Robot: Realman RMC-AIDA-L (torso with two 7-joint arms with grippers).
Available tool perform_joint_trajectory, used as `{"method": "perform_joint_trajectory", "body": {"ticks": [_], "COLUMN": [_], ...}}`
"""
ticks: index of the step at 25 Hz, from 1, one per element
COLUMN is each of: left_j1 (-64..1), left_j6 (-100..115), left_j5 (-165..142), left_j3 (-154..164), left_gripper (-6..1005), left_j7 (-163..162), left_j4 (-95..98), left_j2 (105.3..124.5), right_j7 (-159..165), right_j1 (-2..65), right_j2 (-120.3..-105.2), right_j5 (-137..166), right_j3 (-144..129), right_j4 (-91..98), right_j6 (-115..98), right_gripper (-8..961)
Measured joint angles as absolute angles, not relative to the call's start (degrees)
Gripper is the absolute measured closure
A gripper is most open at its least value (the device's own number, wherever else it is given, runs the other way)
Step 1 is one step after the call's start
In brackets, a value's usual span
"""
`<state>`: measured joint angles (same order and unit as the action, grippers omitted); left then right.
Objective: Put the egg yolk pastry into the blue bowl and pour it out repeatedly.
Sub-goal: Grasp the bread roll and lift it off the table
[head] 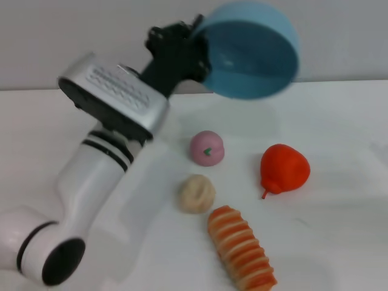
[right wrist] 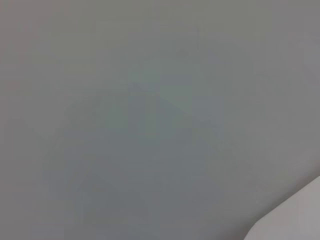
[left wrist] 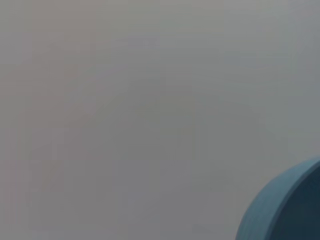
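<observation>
We see the left claw (head: 197, 51), a black assembly at the end of a white and silver arm, raised well above the white desk (head: 339, 121) and clamped on the rim of the round, deep, smooth light-blue plastic bowl (head: 251, 51). The bowl is held in the air, tipped on its side so that its open mouth faces toward us; its inside looks empty. In the left wrist view only a curved piece of the bowl's blue rim (left wrist: 285, 210) shows at one corner, against a plain grey wall.

We take the bowl as our landmark. Below it, on the desk and nearer to us, lies the small pale beige-tan round egg yolk pastry (head: 196, 193) with a wrinkled top. It is outside the bowl and well apart from it. Between the pastry and the bowl sits a pink ball (head: 207, 148) with a small green mark, just beside the pastry but not touching it. Below the bowl's right side stands a red-orange pear (head: 284, 168) with a thin stem. Farthest from the bowl, nearest to us, lies a long orange-and-cream striped roll (head: 241, 248), its far end close to the pastry.

We cannot see the right claw in any view; the right wrist view shows only grey wall and a white corner of the desk (right wrist: 295, 215)
</observation>
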<state>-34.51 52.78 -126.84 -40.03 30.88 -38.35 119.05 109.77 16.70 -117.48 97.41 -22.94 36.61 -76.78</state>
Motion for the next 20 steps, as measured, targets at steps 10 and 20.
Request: {"method": "perform_joint_trajectory", "body": {"ticks": [10, 20], "left_j1": [-34.0, -33.4], "left_j6": [13.9, -20.6], "left_j5": [-123.9, -130.7], "left_j3": [-70.1, -97.7], "left_gripper": [999, 1000], "left_j7": [32.2, 34.6], "left_j4": [-46.7, -52.9], "left_j2": [118.24, 117.75], "right_j7": [109.7, 110.1], "right_j1": [18.4, 25.1], "right_j2": [-117.15, -115.61], "right_j5": [97.9, 110.3], "right_j3": [-27.9, -36.4], "right_j4": [36.7, 37.6], "right_j6": [-77.2, -77.2], "right_gripper": [382, 385]}}
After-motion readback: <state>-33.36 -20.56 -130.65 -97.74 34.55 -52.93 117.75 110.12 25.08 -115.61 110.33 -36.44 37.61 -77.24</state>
